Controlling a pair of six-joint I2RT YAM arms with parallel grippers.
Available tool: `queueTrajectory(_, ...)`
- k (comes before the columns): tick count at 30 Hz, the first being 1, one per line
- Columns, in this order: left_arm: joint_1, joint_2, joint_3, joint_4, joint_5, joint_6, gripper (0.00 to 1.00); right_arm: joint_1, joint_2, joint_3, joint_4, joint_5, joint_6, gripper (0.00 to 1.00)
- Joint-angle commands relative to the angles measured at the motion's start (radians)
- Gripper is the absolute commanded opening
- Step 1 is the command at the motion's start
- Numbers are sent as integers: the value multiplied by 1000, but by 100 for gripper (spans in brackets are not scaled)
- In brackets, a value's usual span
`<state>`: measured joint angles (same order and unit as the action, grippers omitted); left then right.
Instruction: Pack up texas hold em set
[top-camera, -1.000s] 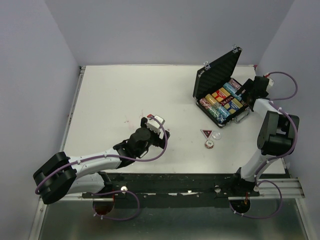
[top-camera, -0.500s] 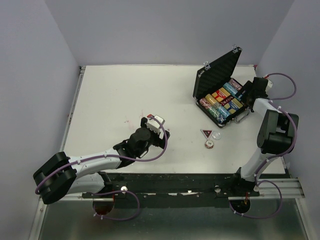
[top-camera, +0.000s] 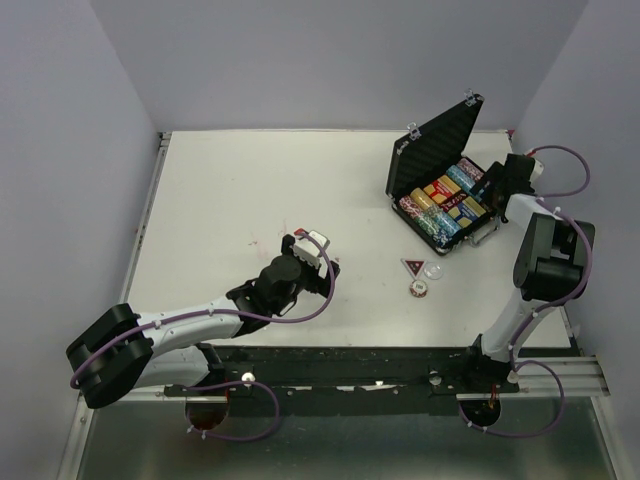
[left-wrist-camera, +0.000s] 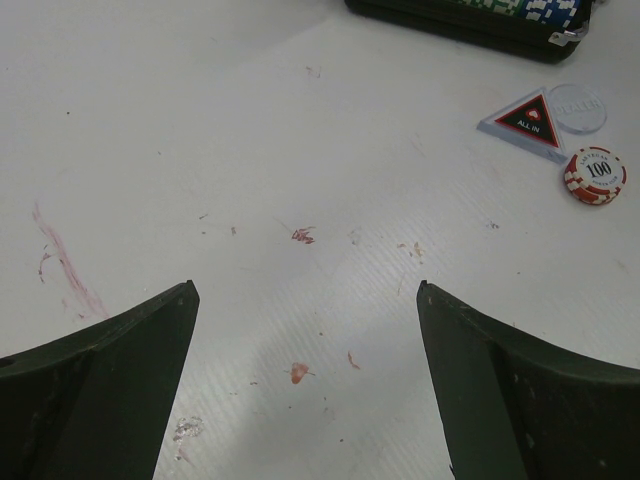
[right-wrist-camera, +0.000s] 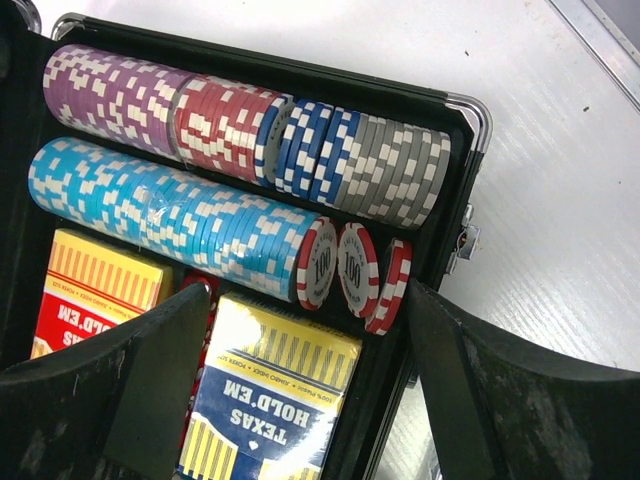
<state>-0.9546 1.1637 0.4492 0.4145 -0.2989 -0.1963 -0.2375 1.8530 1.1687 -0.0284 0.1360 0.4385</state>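
Observation:
The black ribbed case (top-camera: 434, 148) stands open at the back right, lid up, holding rows of multicoloured chips (right-wrist-camera: 200, 215) and yellow and blue card decks (right-wrist-camera: 275, 395). Three red 100 chips (right-wrist-camera: 357, 270) stand loose at the end of the light-blue row. My right gripper (right-wrist-camera: 310, 310) is open and empty just above the case's near end (top-camera: 497, 182). On the table lie a dark triangular marker (top-camera: 411, 267), a clear disc (top-camera: 433, 270) and a small red chip stack (top-camera: 419, 289); all three show in the left wrist view, the marker (left-wrist-camera: 527, 118) included. My left gripper (left-wrist-camera: 305, 300) is open and empty over bare table (top-camera: 303, 247).
The white table (top-camera: 250, 190) carries faint red stains (left-wrist-camera: 300, 235). Grey walls close the back and both sides. A metal rail (top-camera: 400, 375) runs along the near edge by the arm bases.
My right gripper has shifted slightly down above the case. The left arm has not moved.

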Motion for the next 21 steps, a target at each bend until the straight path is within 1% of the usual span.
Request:
queueTrajectory(1, 2, -6, 17, -8, 1, -8, 99, -5, 29, 29, 48, -45, -23, 87)
queueTrajectory(7, 2, -4, 19, -6, 1, -8, 99, -5, 37, 28, 70, -76, -34, 87)
queueTrajectory(21, 2, -4, 17, -6, 0, -8, 99, -5, 107, 77, 42, -116, -41, 87)
